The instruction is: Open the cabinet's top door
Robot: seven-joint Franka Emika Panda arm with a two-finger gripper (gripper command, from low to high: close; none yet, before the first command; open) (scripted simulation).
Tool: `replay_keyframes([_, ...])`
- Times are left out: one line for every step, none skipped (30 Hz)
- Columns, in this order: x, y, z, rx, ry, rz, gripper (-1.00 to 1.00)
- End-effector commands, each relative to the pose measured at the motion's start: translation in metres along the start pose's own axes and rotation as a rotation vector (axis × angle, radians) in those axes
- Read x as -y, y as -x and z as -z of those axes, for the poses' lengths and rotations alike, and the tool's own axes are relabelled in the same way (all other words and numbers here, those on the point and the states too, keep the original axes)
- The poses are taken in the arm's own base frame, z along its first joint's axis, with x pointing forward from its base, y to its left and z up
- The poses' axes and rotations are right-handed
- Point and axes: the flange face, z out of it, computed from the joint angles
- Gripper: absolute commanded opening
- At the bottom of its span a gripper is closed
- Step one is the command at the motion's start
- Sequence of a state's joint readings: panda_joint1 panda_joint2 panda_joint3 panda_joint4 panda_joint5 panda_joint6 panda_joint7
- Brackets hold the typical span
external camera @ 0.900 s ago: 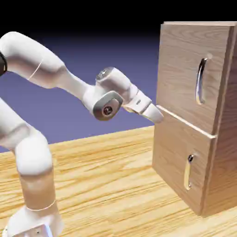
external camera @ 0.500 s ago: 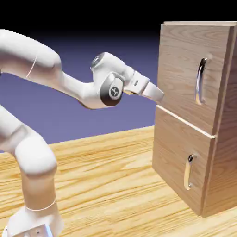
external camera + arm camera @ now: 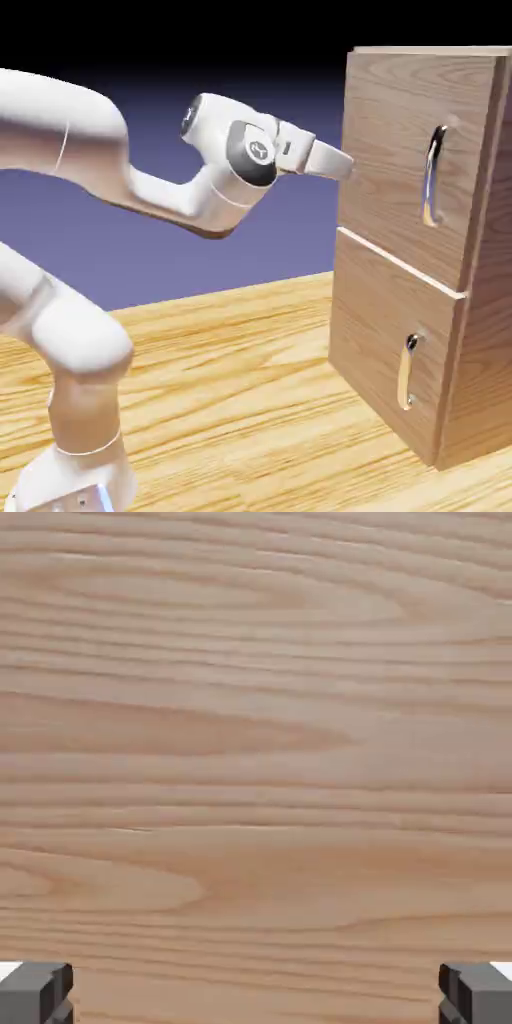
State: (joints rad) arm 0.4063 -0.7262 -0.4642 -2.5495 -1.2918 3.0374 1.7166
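So the cabinet (image 3: 425, 250) sits on the right side of the table (image 3: 230, 390), a tall wood-grain box with two front panels stacked one over the other. The top door (image 3: 400, 170) is shut flat against the box, and its long curved silver handle (image 3: 433, 175) runs vertically toward the right side of the panel. The lower door (image 3: 385, 345) below has a shorter handle (image 3: 407, 372) and is shut as well.

The arm reaches across from the left, roughly level, with the gripper (image 3: 348, 166) pointing at the left edge of the top door. Its tip looks right at the wood there, touching or just shy of it, can't tell which. It's well apart from the handle.

The hand view is nothing but wood grain (image 3: 256, 742), filling the whole frame. The two grey fingertips (image 3: 35, 992) sit way out in the bottom corners, so the fingers are spread wide with nothing between them.
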Motion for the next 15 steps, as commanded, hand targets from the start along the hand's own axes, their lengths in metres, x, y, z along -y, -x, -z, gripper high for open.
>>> replay_keyframes([0.0, -0.002, 0.001, -0.01, -0.009, -0.001, 0.0])
replay_keyframes([-0.001, -0.005, 0.003, -0.02, -0.018, -0.002, 0.0])
replay_keyframes([-0.002, -0.007, 0.004, -0.029, -0.027, -0.003, 0.0])
replay_keyframes([-0.003, -0.01, 0.005, -0.039, -0.036, -0.004, 0.0])
replay_keyframes([-0.005, -0.012, 0.006, -0.048, -0.045, -0.005, 0.0])
replay_keyframes([-0.006, -0.015, 0.007, -0.057, -0.054, -0.007, 0.0])
replay_keyframes([-0.008, -0.017, 0.008, -0.067, -0.062, -0.008, 0.0])
replay_keyframes([-0.01, -0.02, 0.008, -0.076, -0.071, -0.01, 0.0])
replay_keyframes([-0.012, -0.022, 0.009, -0.085, -0.079, -0.012, 0.0])
replay_keyframes([-0.014, -0.025, 0.009, -0.094, -0.087, -0.014, 0.0])
replay_keyframes([-0.017, -0.027, 0.009, -0.102, -0.095, -0.016, 0.0])
replay_keyframes([-0.02, -0.03, 0.009, -0.111, -0.103, -0.018, 0.0])
replay_keyframes([-0.022, -0.032, 0.009, -0.119, -0.111, -0.02, 0.0])
replay_keyframes([-0.026, -0.034, 0.009, -0.127, -0.118, -0.022, 0.0])
replay_keyframes([-0.029, -0.037, 0.009, -0.135, -0.126, -0.024, 0.0])
